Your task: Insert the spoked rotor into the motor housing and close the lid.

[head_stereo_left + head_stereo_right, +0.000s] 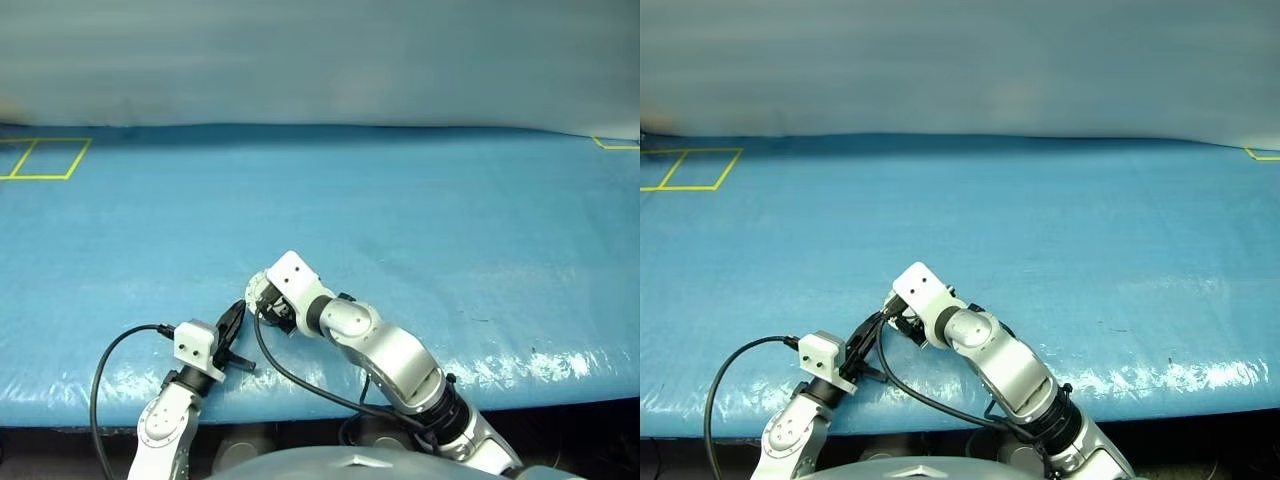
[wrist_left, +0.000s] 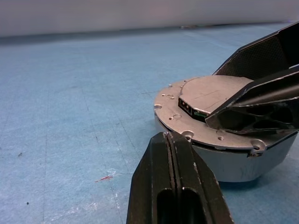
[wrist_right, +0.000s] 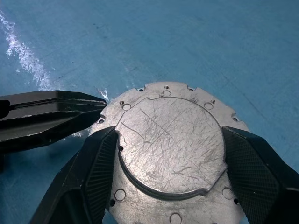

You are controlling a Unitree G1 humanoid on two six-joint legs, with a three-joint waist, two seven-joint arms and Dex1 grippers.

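Observation:
The motor housing (image 2: pixel 224 163) sits on the blue table near its front edge, a round grey metal puck. The lid (image 3: pixel 168 144) lies flat and closed on top, its plain scratched silver face and rim dots showing. My right gripper (image 3: pixel 169 135) reaches down over it, one finger on each side of the lid's raised centre plate and against its edges. My left gripper (image 2: pixel 169 140) is shut on nothing, level, with its tip just beside the housing's rim; its fingers (image 3: pixel 51 116) also show in the right wrist view. The spoked rotor is hidden.
A blue sheet covers the table (image 1: pixel 400 220). Yellow tape squares (image 1: pixel 45 158) mark the far left, and a yellow corner (image 1: pixel 615 145) marks the far right. A black cable (image 1: pixel 110 360) loops from my left wrist over the table's front edge (image 1: pixel 560 395).

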